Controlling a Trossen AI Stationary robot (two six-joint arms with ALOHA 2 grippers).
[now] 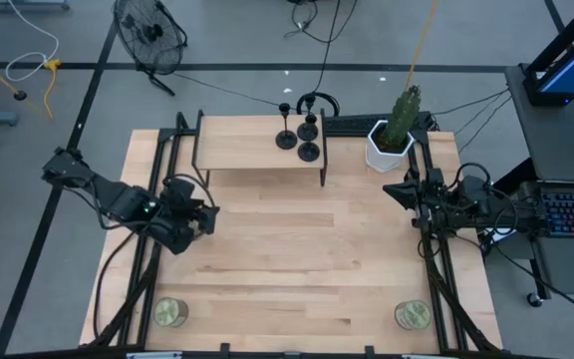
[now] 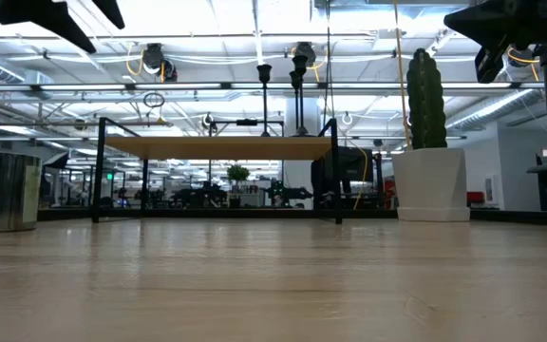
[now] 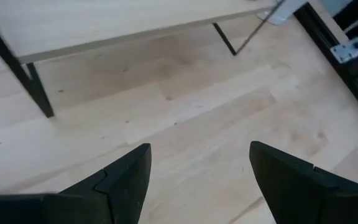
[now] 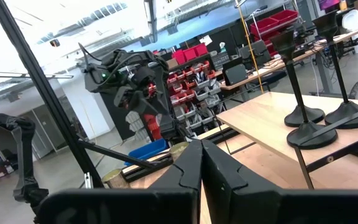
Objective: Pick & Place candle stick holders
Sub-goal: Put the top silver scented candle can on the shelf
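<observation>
Candle stick holders: three are clustered upright on the right end of the small raised shelf, at the far side of the table. Nearest to the camera side, two glass jar candles are seen well in front of the shelf at the front corners. Left gripper is held in front of the shelf's left end, fingers spread, nothing held. Right gripper is parked off the shelf's right end, fingers pressed together. A potted cactus is set just right of the shelf.
</observation>
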